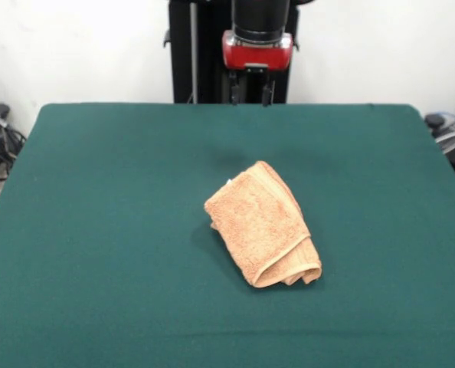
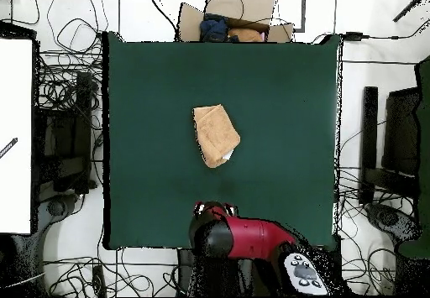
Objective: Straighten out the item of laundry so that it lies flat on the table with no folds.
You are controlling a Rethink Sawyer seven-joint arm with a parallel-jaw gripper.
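The dark green table is carrying a single thing: a peach-orange towel, which is lying near the middle of the top, folded over on itself into a thick oblong bundle. In the front view its doubled edge is curling open at the end nearest the camera, and its long axis is running diagonally across the felt surface.

no text, label, brand, number or sign can be read in either view; nothing legible shows on the robot, towel or tabletop.
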